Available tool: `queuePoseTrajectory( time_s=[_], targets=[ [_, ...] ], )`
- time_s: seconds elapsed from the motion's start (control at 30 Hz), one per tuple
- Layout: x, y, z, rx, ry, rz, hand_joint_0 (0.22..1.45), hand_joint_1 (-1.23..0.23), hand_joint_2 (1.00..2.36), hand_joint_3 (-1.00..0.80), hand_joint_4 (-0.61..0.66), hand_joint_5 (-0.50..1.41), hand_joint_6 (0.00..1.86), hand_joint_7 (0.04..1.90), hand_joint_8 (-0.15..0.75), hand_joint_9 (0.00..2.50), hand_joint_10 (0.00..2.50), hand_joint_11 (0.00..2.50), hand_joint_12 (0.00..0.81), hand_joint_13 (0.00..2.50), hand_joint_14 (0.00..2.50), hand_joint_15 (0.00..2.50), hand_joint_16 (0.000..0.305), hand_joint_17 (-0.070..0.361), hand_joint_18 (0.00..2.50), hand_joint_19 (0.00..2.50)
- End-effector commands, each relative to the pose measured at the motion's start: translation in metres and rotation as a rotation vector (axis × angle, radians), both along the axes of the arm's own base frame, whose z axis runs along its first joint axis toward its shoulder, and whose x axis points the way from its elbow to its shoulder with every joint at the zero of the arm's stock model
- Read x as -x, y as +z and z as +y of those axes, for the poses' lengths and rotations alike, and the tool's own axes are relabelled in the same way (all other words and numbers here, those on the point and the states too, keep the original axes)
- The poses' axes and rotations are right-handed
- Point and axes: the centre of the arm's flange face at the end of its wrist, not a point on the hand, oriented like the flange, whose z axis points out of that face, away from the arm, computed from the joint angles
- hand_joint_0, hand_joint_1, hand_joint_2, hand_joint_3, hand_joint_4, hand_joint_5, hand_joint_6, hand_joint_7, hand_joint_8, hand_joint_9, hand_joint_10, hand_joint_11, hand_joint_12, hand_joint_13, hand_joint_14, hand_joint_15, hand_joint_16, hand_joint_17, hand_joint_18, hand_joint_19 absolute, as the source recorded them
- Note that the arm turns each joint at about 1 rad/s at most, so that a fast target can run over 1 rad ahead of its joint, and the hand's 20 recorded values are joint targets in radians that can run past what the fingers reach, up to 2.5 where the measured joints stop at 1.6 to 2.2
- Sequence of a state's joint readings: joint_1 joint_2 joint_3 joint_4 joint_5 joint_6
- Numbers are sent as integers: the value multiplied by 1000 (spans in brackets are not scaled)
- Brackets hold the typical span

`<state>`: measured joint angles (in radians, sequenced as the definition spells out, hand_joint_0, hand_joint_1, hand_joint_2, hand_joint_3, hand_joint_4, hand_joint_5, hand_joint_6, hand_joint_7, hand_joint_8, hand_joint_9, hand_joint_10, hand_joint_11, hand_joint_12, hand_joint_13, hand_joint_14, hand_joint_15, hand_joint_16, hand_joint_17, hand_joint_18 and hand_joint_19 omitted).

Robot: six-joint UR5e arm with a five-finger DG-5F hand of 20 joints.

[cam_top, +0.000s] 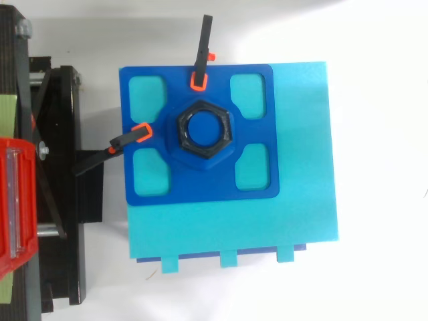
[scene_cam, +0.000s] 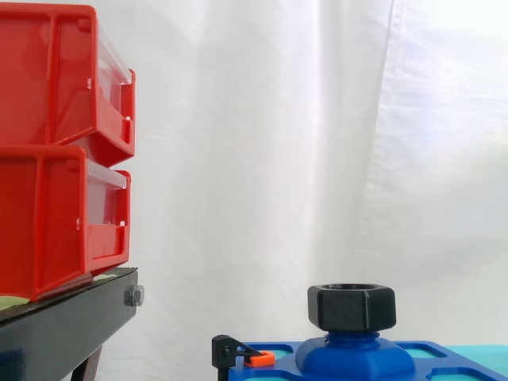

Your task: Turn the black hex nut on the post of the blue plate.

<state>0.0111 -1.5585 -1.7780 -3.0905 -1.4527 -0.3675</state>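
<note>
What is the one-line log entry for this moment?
black hex nut: on blue post | blue square plate: clamped on cyan base | red bins: stacked

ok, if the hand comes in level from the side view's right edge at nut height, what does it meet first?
Probably the black hex nut on the blue plate; nothing stands between it and that edge, though depth is unclear.
</note>
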Motion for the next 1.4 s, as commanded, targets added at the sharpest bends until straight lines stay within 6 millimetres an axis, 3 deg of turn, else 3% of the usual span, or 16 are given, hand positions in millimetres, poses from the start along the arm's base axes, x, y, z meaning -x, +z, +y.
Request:
queuePoseTrajectory(
  time_s=[0.0, 0.37, 0.5, 0.63, 0.8, 0.93, 0.97, 1.1, 1.37],
  targets=[
    [1, -1, 1, 13, 3, 8, 507, -606, 1000, -500, 144, -198, 502, 753, 229, 516, 0, 0, 314, 578, 6, 155, 47, 105, 349, 269],
    [-2, 0, -3, 62, -37, -2, 518, -622, 1000, -500, 137, -202, 502, 759, 233, 532, 0, 17, 316, 576, 6, 161, 44, 99, 334, 253],
    [-3, 2, -10, 227, -116, 9, 518, -618, 1000, -500, 139, -202, 502, 759, 233, 534, 0, 18, 317, 570, 6, 160, 43, 97, 319, 247],
    [-12, 1, -11, 416, -167, 9, 518, -610, 1000, -500, 139, -202, 502, 762, 235, 521, 0, 0, 330, 422, 3, 88, 42, 95, 116, 143],
    [-26, 10, 0, 495, -164, -67, 511, -604, 1000, -500, 142, -203, 502, 759, 238, 491, 0, 0, 329, 283, 0, 31, 41, 92, 0, 27],
    [-43, -8, 8, 554, -144, -62, 505, -596, 1000, -500, 138, -205, 502, 762, 238, 465, 0, 0, 327, 214, 0, 3, 42, 94, 0, 0],
    [-64, -26, 15, 571, -118, -56, 504, -593, 1000, -500, 139, -205, 502, 759, 237, 455, 0, 0, 327, 209, 0, 10, 42, 94, 0, 0],
    [-105, -44, 29, 581, -34, -45, 502, -585, 1000, -500, 139, -206, 502, 760, 235, 443, 0, 0, 329, 193, 0, 2, 42, 95, 0, 0],
    [-134, -39, 43, 621, 16, -49, 500, -580, 1000, -500, 144, -206, 502, 759, 242, 453, 0, 0, 330, 181, 0, 0, 42, 95, 0, 0]
  ],
)
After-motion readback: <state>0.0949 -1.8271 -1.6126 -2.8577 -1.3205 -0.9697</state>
